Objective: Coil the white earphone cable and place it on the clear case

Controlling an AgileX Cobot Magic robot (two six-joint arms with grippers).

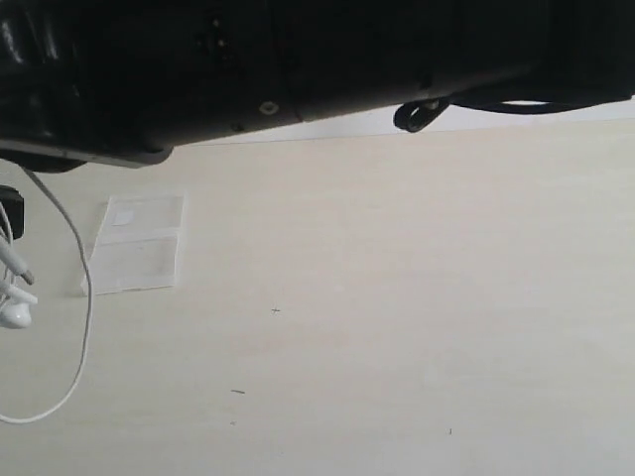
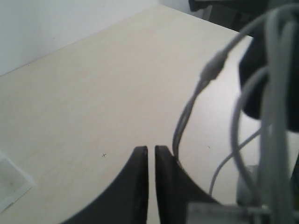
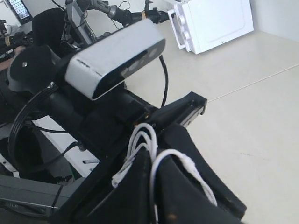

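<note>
white earphone cable (image 3: 152, 140) is up in the air on the left side, not on the clear case (image 1: 134, 243) yet. a few loops sit over your right hand (image 3: 152, 168), which is squeezed shut with the wire running down into the crack between its two black fingers. your left hand (image 2: 151, 151) is closed too, with only a thin slit left, and i see nothing in that slit (the wire runs just beside it, and i can't tell if it touches). one long strand hangs down in a big curve over the table (image 1: 397, 297), and the earbuds (image 1: 15, 312) dangle near the case.

i think you are in the middle of the coiling. to do it well, make each new loop about as big as the others, and go slow so the hanging strand does not snag. watch the small bump (image 2: 212, 70) on the wire, because it looks stiffer and may not bend nicely. gather the loose tail before you go to the case.

the wire is very thin, smooth and likely springy, so loops may pop open when let go. the earbuds are little hard round lumps. the case is flat, see-through and probably slippery, with a fold line across it and a small white label, lying on the pale, smooth table.
</note>
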